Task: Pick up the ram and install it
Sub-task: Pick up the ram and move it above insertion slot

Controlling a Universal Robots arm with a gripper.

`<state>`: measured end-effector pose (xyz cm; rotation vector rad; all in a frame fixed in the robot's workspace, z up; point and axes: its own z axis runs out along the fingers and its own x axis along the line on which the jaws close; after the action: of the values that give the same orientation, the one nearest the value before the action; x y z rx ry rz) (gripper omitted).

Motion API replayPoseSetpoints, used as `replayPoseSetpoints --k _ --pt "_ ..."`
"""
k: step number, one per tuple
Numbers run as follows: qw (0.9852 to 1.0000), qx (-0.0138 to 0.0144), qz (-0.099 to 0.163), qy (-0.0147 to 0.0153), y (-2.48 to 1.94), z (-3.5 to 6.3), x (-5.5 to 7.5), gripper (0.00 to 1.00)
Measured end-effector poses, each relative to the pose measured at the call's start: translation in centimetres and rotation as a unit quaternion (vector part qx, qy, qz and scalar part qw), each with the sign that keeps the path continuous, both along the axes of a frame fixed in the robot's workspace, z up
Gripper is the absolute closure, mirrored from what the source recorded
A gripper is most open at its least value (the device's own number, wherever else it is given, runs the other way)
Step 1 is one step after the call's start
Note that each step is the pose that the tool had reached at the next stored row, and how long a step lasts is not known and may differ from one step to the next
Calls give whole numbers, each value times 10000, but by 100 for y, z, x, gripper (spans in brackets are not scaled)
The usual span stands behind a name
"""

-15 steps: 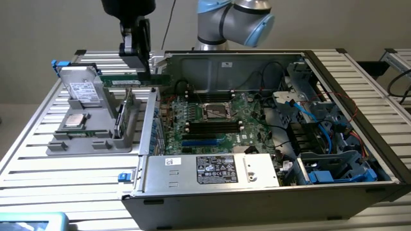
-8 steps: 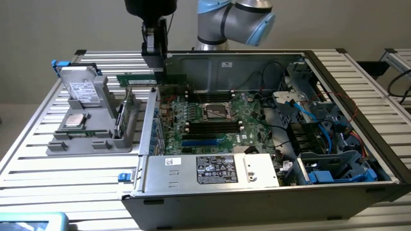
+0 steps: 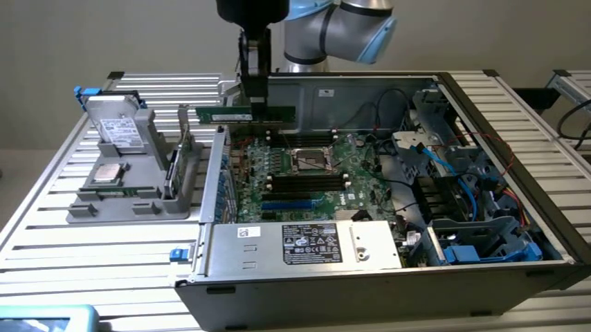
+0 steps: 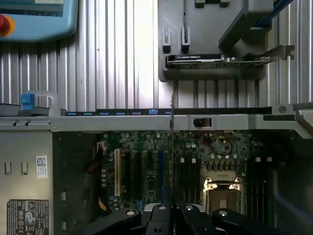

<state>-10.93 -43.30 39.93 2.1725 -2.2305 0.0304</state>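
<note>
The black gripper [image 3: 256, 104] is pinched narrow on the top edge of the slim green ram stick [image 3: 221, 115]. It holds the stick level in the air above the far end of the green motherboard [image 3: 360, 169]. That board lies inside the open grey metal computer case [image 3: 369, 297], beside a silver labelled power-supply box [image 3: 305, 242]. On the exterior view's left, a grey plastic tray [image 3: 138, 204] holds a square silver processor chip [image 3: 109, 173], a boxy metal drive [image 3: 120, 130] and a dark card standing on edge [image 3: 174, 166].
</note>
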Motion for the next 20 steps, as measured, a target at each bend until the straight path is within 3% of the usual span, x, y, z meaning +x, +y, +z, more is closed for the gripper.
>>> replayPoseSetpoints --k 10,20 --pt "10000 2 0 0 24 -44 455 87" --pt "10000 2 0 0 137 -114 710 87"
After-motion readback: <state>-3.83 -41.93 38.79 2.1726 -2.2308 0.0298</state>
